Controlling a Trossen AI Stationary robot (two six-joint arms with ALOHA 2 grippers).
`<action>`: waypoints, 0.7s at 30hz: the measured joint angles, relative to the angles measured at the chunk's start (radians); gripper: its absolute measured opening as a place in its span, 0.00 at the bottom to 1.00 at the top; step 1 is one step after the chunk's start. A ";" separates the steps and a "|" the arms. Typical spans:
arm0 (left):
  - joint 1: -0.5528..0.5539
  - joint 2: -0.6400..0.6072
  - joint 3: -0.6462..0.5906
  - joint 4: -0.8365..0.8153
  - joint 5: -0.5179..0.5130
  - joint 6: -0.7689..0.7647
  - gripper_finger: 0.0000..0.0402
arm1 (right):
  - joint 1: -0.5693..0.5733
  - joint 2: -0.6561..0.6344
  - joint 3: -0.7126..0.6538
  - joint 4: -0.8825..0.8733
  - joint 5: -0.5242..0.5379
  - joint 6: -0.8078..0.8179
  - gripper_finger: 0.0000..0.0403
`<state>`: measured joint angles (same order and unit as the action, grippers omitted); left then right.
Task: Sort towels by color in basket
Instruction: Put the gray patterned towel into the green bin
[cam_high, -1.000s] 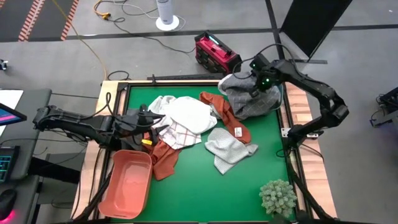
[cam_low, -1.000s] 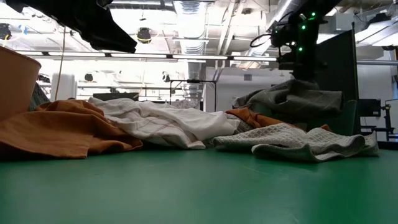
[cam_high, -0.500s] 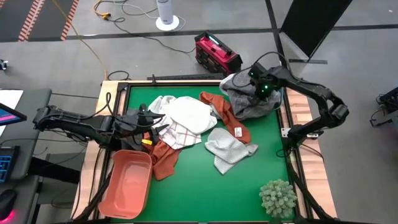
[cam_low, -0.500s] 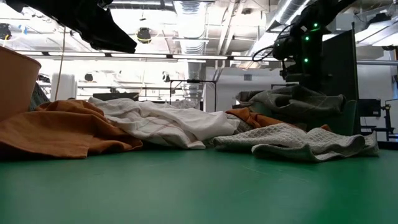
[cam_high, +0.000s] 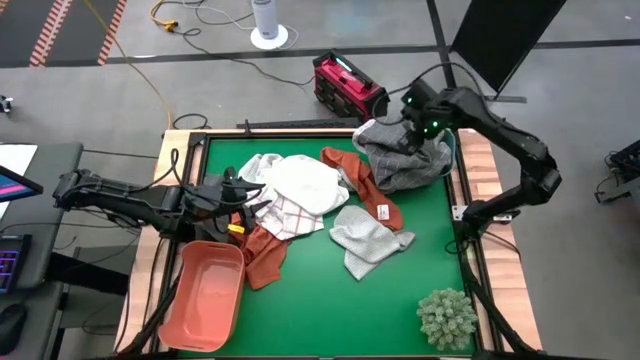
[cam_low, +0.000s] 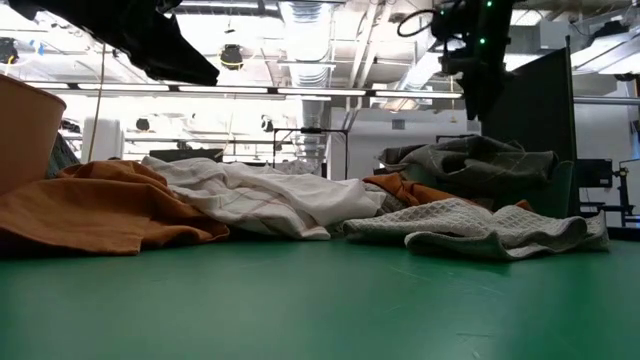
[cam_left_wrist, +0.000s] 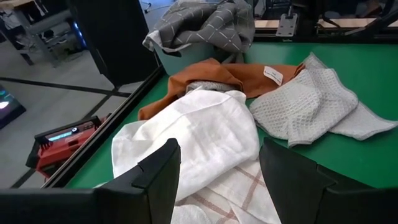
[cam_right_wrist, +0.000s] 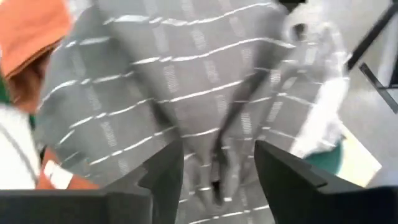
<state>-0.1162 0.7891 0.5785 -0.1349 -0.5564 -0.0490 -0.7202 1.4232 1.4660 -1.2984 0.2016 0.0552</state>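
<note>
The right gripper (cam_high: 424, 128) is hovering over the grey checked towel (cam_high: 402, 158), which is lying bunched directly under it at the table's far right corner. The left gripper (cam_high: 243, 197) is reaching in at the table's left edge, its tip held well above the white towels (cam_high: 300, 190), with the rust-orange basket (cam_high: 205, 296) lying just beside that arm.

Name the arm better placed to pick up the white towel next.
Left, probably. The left gripper is held open above the edge of the white towel, which is in the lower middle of its wrist view. The right gripper is open above the grey checked towel, across the table.
</note>
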 joint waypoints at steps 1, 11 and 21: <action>0.000 0.000 0.000 -0.004 0.000 0.000 0.52 | 0.016 0.002 -0.018 0.004 0.000 -0.002 0.56; 0.000 0.000 0.000 -0.011 0.000 -0.016 0.52 | -0.041 0.021 -0.396 0.384 -0.077 -0.028 0.51; 0.000 0.000 0.000 0.015 -0.008 0.025 0.52 | -0.062 0.169 -0.422 0.305 -0.069 -0.010 0.47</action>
<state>-0.1162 0.7895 0.5785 -0.1201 -0.5648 -0.0244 -0.7822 1.5922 1.0436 -0.9934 0.1329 0.0448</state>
